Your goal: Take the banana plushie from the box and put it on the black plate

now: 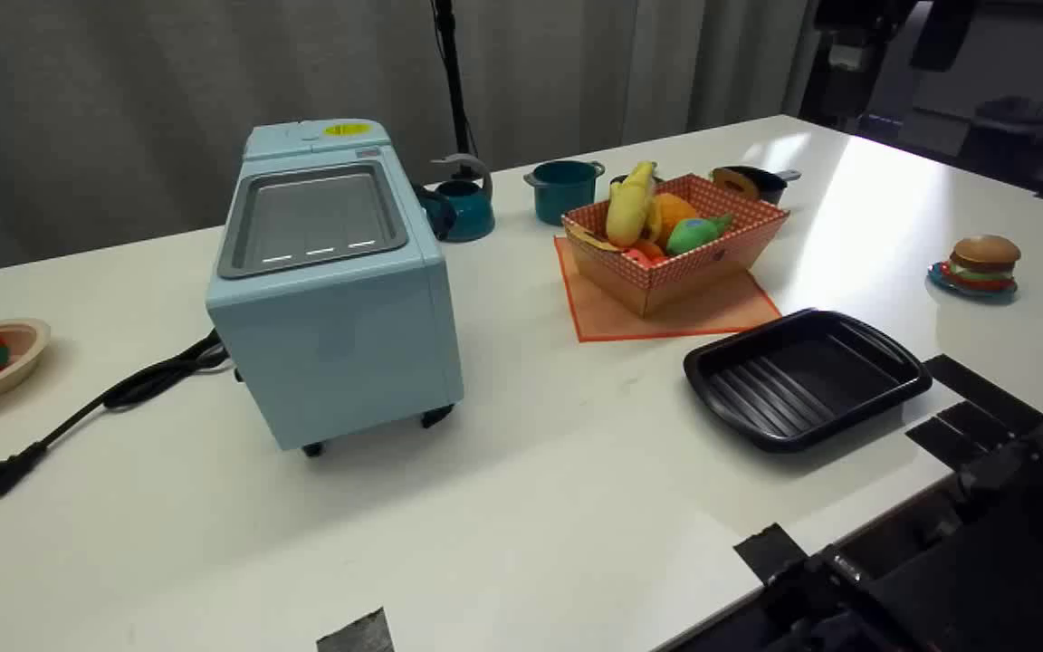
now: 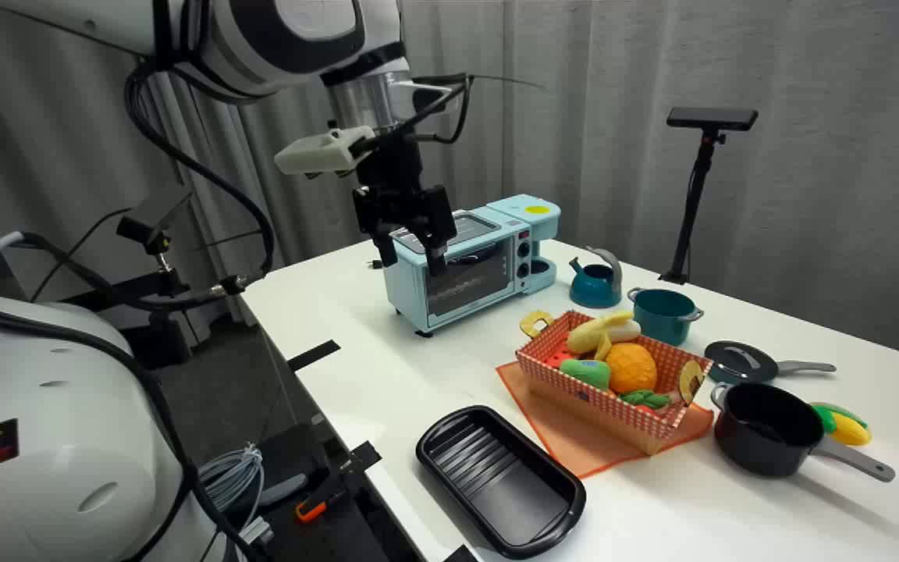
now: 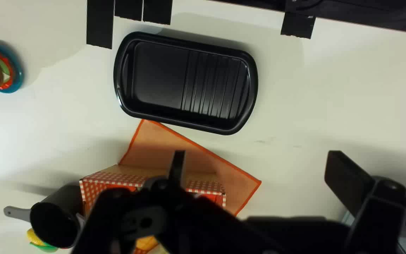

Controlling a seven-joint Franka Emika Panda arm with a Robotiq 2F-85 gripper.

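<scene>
The yellow banana plushie [image 1: 630, 210] lies on top of other toy fruits in the box, its top above the rim. It also shows in an exterior view [image 2: 591, 334]. The box [image 1: 689, 282] has red-checked flared sides and stands on an orange cloth. The black plate [image 1: 811, 380] lies in front of it and shows whole in the wrist view [image 3: 185, 83], holding nothing. My gripper [image 2: 412, 256] is open and empty, high above the table near the blue appliance. In the wrist view its fingers [image 3: 256, 158] are wide apart and hide much of the box [image 3: 113, 179].
The light-blue appliance [image 1: 358, 353] stands beside the box, its cord [image 1: 137, 385] on the table. A teal pot [image 2: 664, 312], a kettle [image 2: 596, 282], a small frying pan and a black pot [image 2: 769, 429] stand behind and beside the box. A toy burger [image 1: 983, 258] sits beyond the plate.
</scene>
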